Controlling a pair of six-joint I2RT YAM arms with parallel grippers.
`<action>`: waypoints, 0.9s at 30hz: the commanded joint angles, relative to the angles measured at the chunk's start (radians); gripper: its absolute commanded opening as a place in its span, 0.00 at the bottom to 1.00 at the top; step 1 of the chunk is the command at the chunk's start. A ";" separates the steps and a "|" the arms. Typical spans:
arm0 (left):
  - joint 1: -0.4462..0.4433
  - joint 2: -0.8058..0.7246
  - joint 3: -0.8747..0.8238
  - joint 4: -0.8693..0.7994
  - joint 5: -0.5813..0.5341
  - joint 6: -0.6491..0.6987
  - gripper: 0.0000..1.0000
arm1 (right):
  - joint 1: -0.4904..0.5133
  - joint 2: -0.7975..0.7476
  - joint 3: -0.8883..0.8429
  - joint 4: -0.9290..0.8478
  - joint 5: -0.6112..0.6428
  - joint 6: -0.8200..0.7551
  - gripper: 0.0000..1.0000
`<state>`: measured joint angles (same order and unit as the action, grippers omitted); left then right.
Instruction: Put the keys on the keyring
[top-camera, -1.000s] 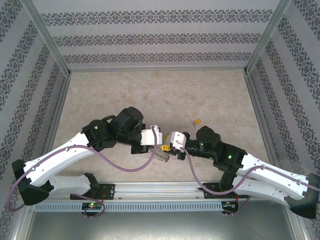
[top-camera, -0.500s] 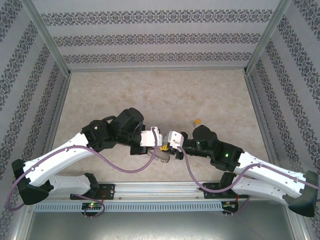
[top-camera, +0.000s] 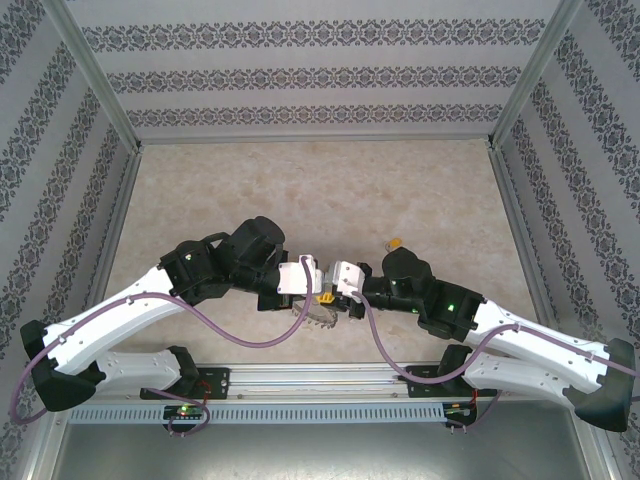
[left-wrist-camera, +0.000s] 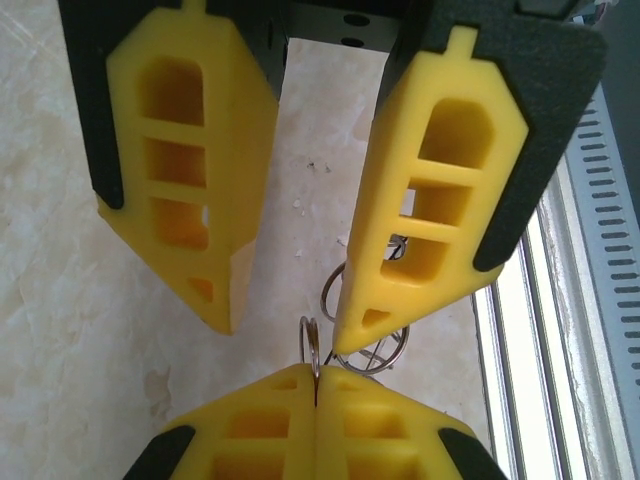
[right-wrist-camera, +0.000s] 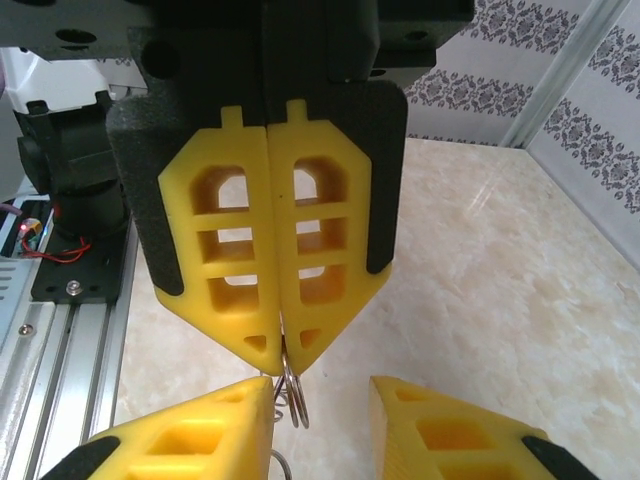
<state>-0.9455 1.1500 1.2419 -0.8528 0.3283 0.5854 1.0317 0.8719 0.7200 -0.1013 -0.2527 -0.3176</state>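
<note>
1. Left arm (top-camera: 150, 300): in the top view it reaches from 8 o'clock toward the middle of the desk (top-camera: 300, 190).
2. Right gripper: its jaws stand apart. In the left wrist view the two yellow fingers (left-wrist-camera: 190, 180) of the right gripper (left-wrist-camera: 285, 330) flank a strip of bare desk (left-wrist-camera: 60, 300). The finger on the 3 o'clock side overlaps the wire loops (left-wrist-camera: 385, 352). Contact between them cannot be judged.
3. Keyring (top-camera: 322, 312): a grey ring just below the point where the two grippers meet, at 6 o'clock from them in the top view. In the left wrist view the keyring (left-wrist-camera: 312, 345) is seen edge-on as a thin upright band. In the right wrist view the keyring (right-wrist-camera: 292, 392) hangs at 6 o'clock from the closed fingertips.
4. Left gripper: its jaws are pressed together and clamped on the keyring. The right wrist view shows the left gripper (right-wrist-camera: 282, 352) with no gap between its pads, and the left wrist view shows the left gripper (left-wrist-camera: 315, 378) at 6 o'clock, pinching the ring's edge. In the right wrist view the right gripper (right-wrist-camera: 322, 395) faces it from 6 o'clock, jaws spread.
5. Key (top-camera: 395, 242): a tiny yellow-orange piece lying on the desk, at 1 o'clock from the right gripper and apart from the keyring.
6. Right arm (top-camera: 520, 340): it enters from 4 o'clock.
</note>
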 joint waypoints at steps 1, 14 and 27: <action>-0.025 -0.008 0.001 0.078 0.024 0.012 0.00 | 0.010 0.020 0.016 -0.007 -0.058 -0.008 0.30; -0.025 -0.038 -0.018 0.103 0.044 0.003 0.00 | 0.004 -0.013 -0.013 -0.005 -0.105 -0.004 0.25; -0.026 -0.050 -0.021 0.112 0.050 0.001 0.00 | 0.002 -0.022 -0.011 -0.020 -0.116 -0.013 0.03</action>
<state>-0.9562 1.1267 1.2213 -0.8253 0.3515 0.5915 1.0302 0.8597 0.7174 -0.1089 -0.3317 -0.3210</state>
